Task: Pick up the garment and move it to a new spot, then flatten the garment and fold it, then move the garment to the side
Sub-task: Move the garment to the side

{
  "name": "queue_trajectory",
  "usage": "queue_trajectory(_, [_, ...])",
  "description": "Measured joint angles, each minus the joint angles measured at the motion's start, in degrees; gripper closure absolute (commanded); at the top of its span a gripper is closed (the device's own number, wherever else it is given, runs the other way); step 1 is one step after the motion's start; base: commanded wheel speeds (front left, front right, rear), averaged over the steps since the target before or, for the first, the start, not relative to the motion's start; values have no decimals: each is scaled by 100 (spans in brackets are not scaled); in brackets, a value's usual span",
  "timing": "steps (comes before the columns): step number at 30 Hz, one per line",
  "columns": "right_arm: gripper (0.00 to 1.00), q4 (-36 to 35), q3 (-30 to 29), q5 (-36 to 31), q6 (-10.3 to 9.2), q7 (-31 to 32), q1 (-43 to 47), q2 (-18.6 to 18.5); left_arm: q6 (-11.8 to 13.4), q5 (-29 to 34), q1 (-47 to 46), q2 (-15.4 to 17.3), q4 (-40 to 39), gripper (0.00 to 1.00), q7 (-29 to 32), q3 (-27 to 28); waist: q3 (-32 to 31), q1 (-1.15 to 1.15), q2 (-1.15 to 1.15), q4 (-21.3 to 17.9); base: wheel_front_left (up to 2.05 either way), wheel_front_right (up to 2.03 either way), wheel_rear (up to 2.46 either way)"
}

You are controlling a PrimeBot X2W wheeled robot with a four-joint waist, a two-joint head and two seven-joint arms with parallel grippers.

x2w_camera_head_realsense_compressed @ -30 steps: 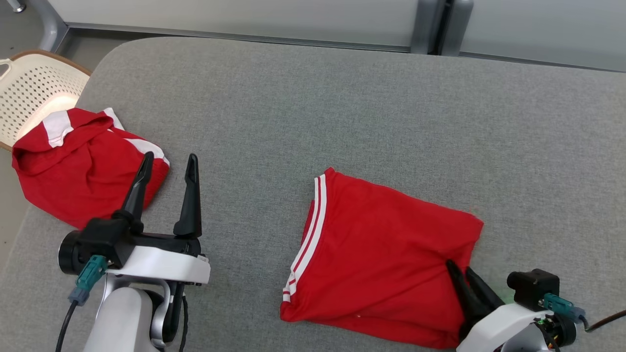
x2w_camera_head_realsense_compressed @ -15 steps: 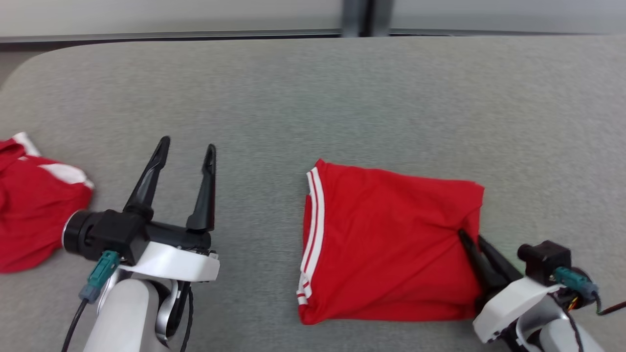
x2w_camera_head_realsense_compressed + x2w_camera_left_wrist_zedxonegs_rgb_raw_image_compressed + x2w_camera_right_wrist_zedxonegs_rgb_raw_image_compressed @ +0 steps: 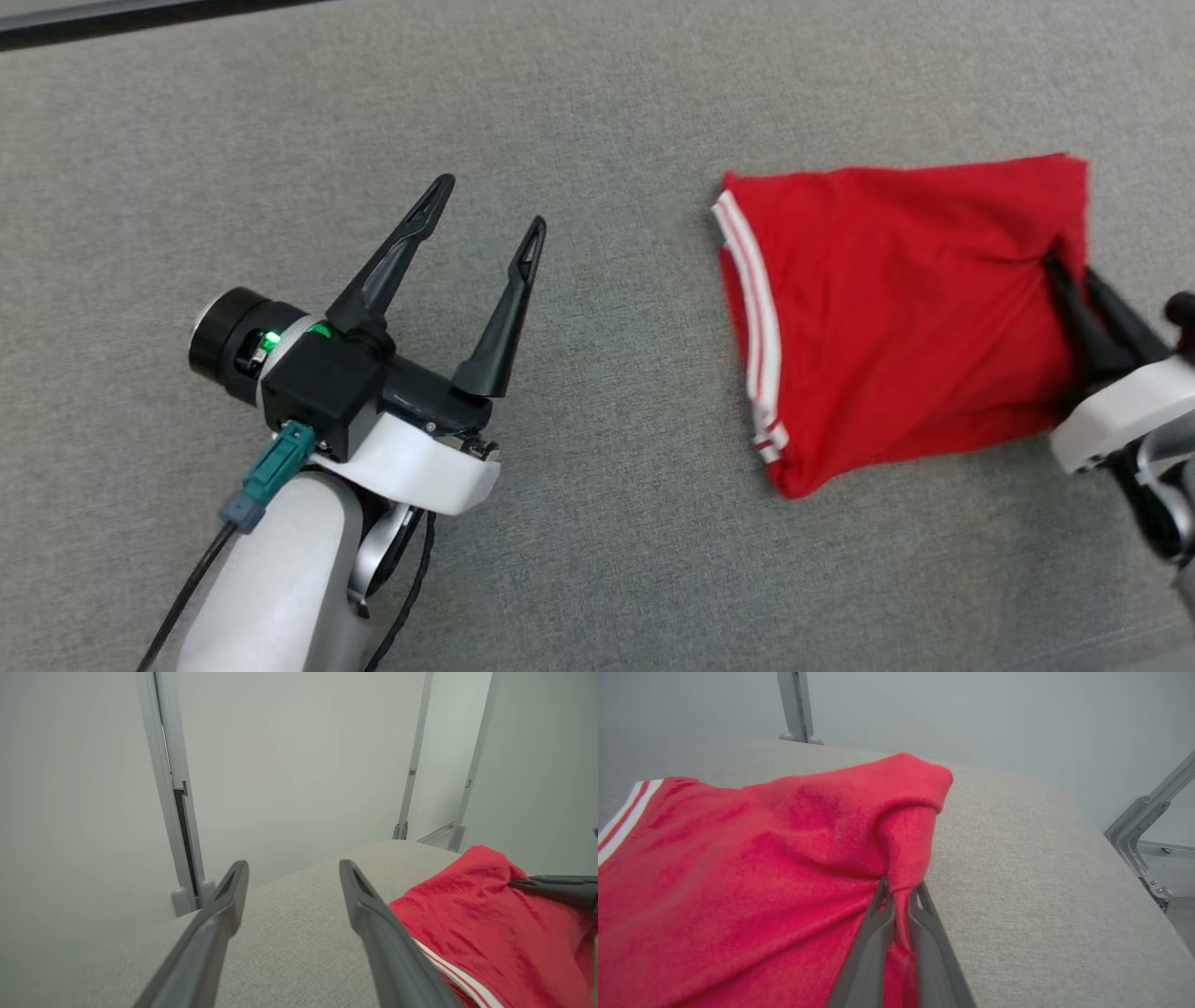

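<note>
The garment (image 3: 896, 308) is a folded red cloth with white stripes along its left hem, lying on the grey padded table (image 3: 607, 112) at the right of the head view. My right gripper (image 3: 1072, 273) is shut on the garment's right edge, and the cloth bunches up around the fingers. The right wrist view shows a fold of the garment (image 3: 784, 858) pinched between the closed fingers of the right gripper (image 3: 900, 887). My left gripper (image 3: 490, 203) hovers open over bare table to the left of the garment, holding nothing. In the left wrist view the garment (image 3: 472, 914) lies right of the open left gripper (image 3: 293, 864).
Grey metal frame posts (image 3: 180, 812) and pale wall panels stand beyond the table's far edge. The table's right edge (image 3: 1134, 868) falls off close to the right gripper, with a metal bracket (image 3: 1143, 835) beyond it.
The right gripper has shut on the garment's right edge. The head camera has turned, so the whole picture shifted; the second red garment and the basket at the left have left the view.
</note>
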Motion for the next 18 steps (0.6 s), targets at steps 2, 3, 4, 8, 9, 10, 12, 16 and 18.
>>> queue_trajectory(2, [100, 207, -183, 33, -1, -64, -188, -233, -4, 7, -104, 3, -103, 0, 65, -126, 159, 0, 0, -70, 0, 0, 0])
queue_trajectory(3, [100, 304, -280, 35, 0, -121, -276, -378, -19, 12, -162, 8, -156, 0, 90, -188, 242, 0, 0, -92, 0, 0, 0])
queue_trajectory(4, [100, 390, -380, 48, -1, -148, -372, -506, -20, 18, -213, 10, -219, 0, 125, -246, 321, 0, 0, -105, 0, 0, 0])
queue_trajectory(8, [100, 793, -697, 33, 0, -156, -780, -1005, -26, 58, -442, 85, -466, 0, 227, -404, 640, 0, 0, -85, 0, 0, 0])
queue_trajectory(9, [100, 918, -771, 26, -1, -154, -873, -1137, -26, 59, -499, 103, -521, 0, 235, -430, 716, 0, 0, -63, 0, 0, 0])
queue_trajectory(10, [100, 1043, -848, -5, 0, -145, -971, -1257, -27, 66, -551, 115, -581, 0, 254, -452, 789, 0, 0, -34, 0, 0, 0])
queue_trajectory(12, [100, 1279, -1020, -121, 0, -147, -1154, -1505, -27, 69, -642, 133, -704, 0, 272, -497, 930, 0, 0, 45, 0, 0, 0])
queue_trajectory(16, [100, 1700, -1256, -203, -1, -227, -1534, -1759, -26, 109, -759, 183, -894, 0, 278, -492, 1210, 0, 0, 232, 0, 0, 0])
queue_trajectory(18, [60, 1906, -1314, -221, 0, -260, -1705, -1753, -18, 109, -766, 208, -939, 0, 274, -465, 1337, 0, 0, 317, 0, 0, 0])
